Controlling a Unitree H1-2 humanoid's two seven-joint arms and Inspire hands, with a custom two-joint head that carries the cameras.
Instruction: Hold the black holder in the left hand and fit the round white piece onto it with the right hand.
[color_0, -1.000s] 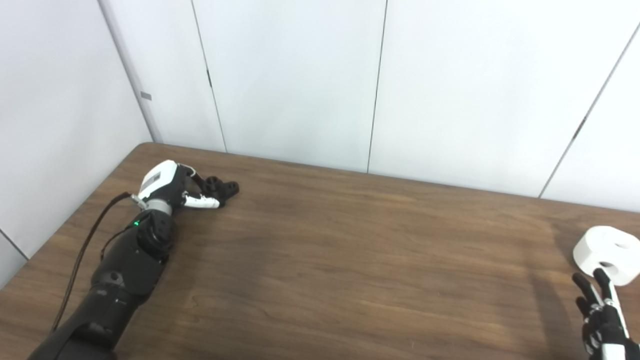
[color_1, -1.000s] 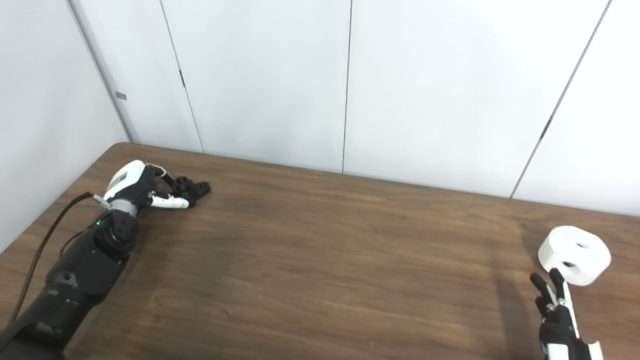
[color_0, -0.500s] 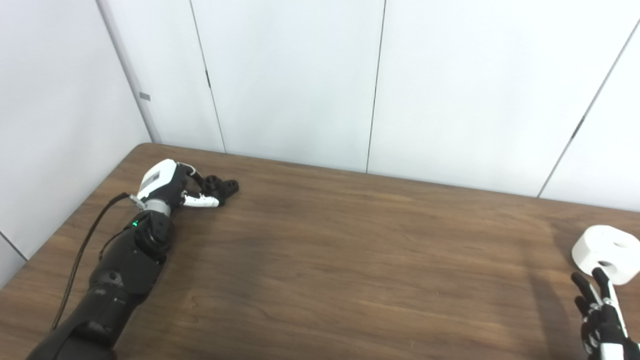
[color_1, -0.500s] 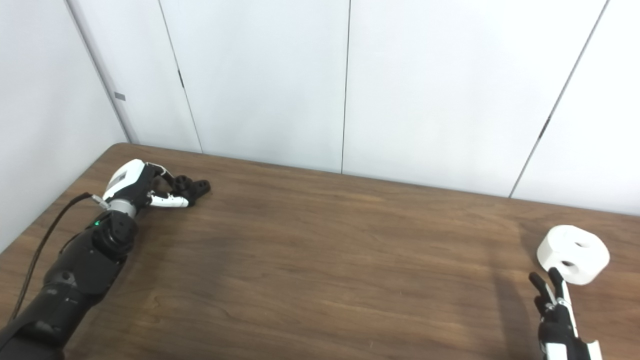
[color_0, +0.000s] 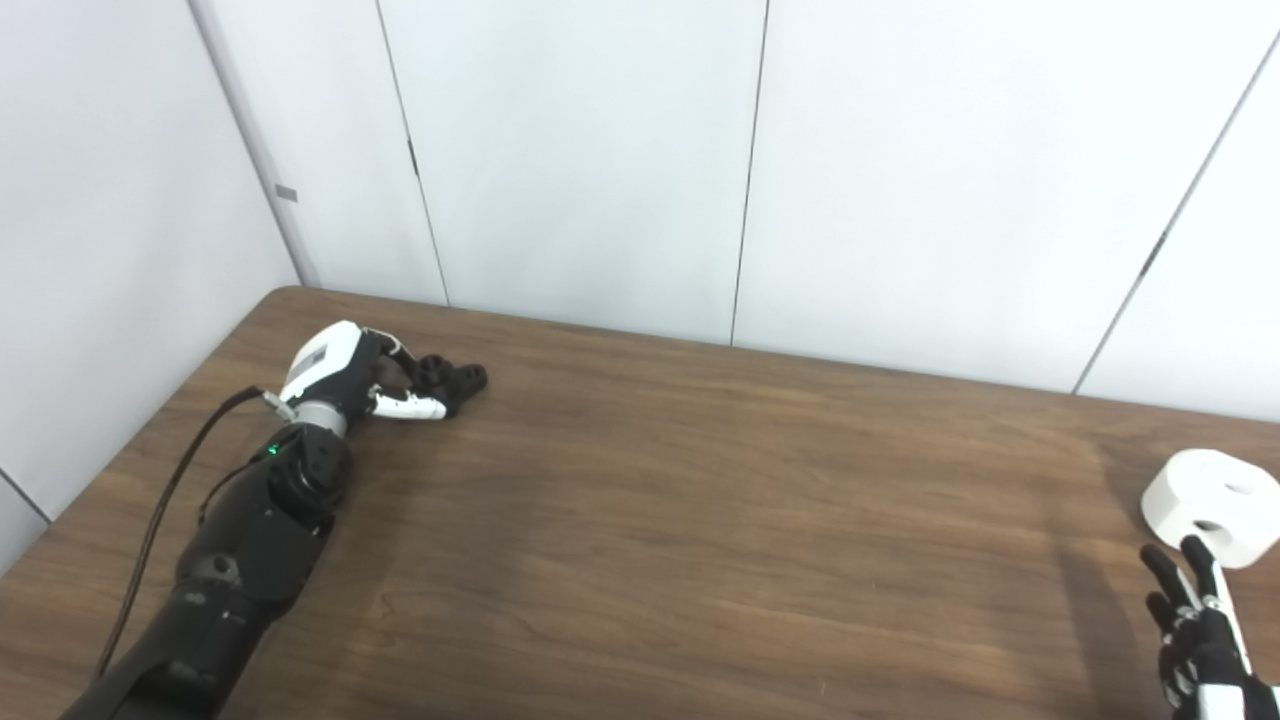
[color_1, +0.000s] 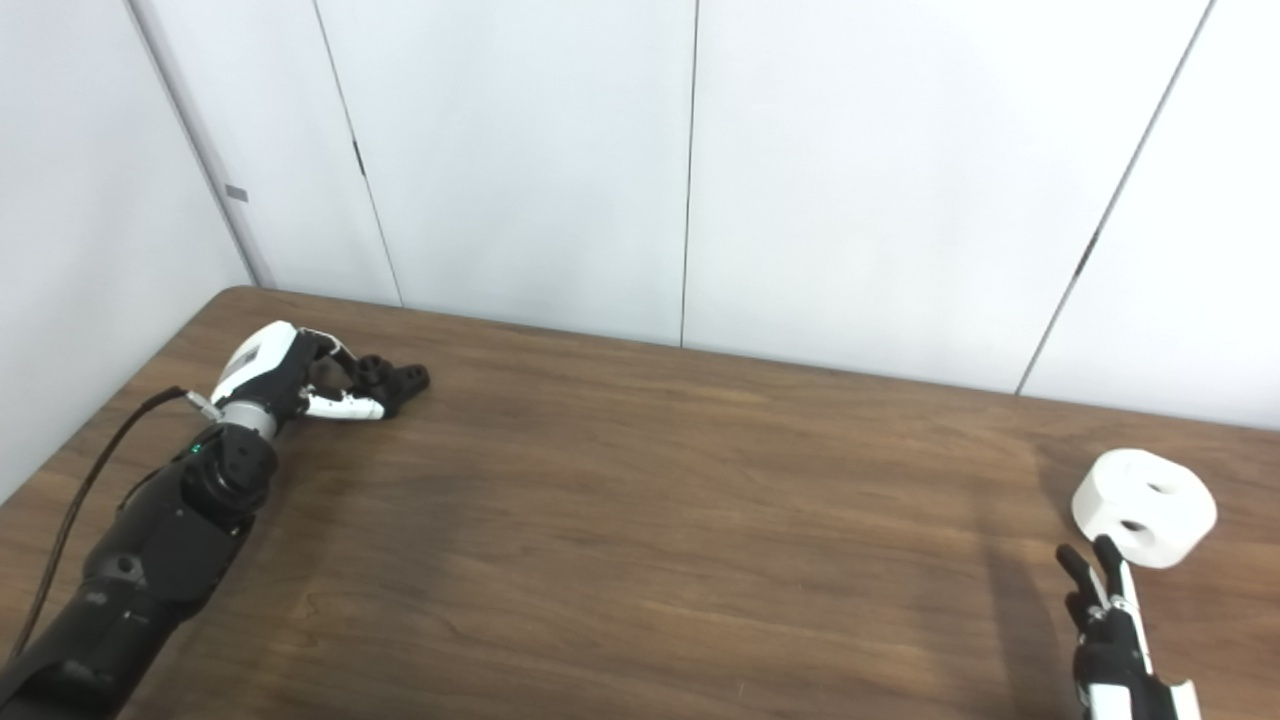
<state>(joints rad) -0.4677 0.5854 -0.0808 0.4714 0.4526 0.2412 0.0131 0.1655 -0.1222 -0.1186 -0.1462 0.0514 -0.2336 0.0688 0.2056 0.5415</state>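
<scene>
We see a brown wooden table (color_0: 700, 520) set against white wall panels (color_0: 580, 150), with the 2 task pieces far apart on it. At the far left, our left hand (color_0: 345, 375) lies low on the table with its fingers (color_0: 408, 406) curled around the near end of the black holder (color_0: 455, 378). The holder rests on the wood, and its free end with round holes pokes out to the right beyond the fingertips. The hand looks closed on it, though the holder does not look lifted off the table. A black cable (color_0: 165, 500) runs along the left forearm (color_0: 240, 560), where a small green light (color_0: 270, 450) glows near the wrist.

At the far right edge, the round white piece (color_1: 1143, 507) sits flat on the table, a thick disc with a hole in its top face and another in its side. Our right hand (color_1: 1110, 625) comes up from the bottom corner just in front of it, fingers (color_1: 1105, 560) straight, spread and pointing up toward the disc. The fingertips are near the piece, and in both views 1 tip overlaps its lower edge, but we cannot tell whether it touches. This hand holds nothing and its fingers are apart
</scene>
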